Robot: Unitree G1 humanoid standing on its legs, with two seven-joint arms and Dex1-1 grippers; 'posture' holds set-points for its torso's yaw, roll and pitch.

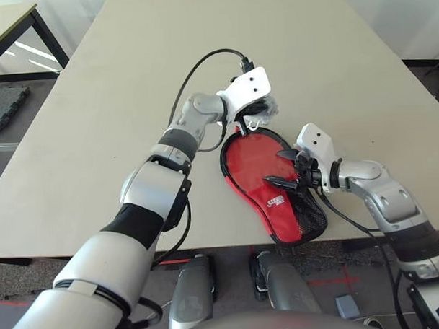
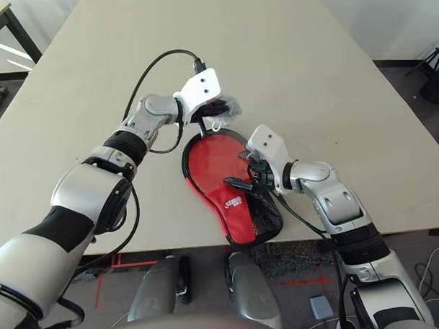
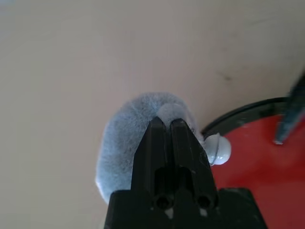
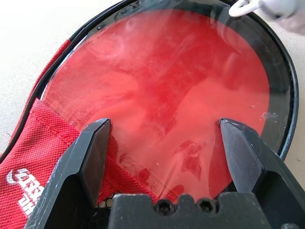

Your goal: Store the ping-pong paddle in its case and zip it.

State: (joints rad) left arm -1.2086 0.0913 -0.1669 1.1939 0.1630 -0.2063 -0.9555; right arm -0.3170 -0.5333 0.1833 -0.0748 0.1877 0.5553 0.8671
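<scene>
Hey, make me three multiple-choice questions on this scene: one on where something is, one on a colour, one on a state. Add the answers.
1. Where does the case lie?
A) On the floor
B) On the table
C) On the robot's left forearm

2. What colour is the case's logo?
A) White
B) Yellow
C) Green

3. How is the right tool?
A) Shut on the logo
B) Shut on nothing
C) Open

Key:
1 B: it rests on the tabletop near the robot's edge.
2 A: white lettering stands out on red fabric.
3 C: its fingers stand wide apart over the case.
</scene>
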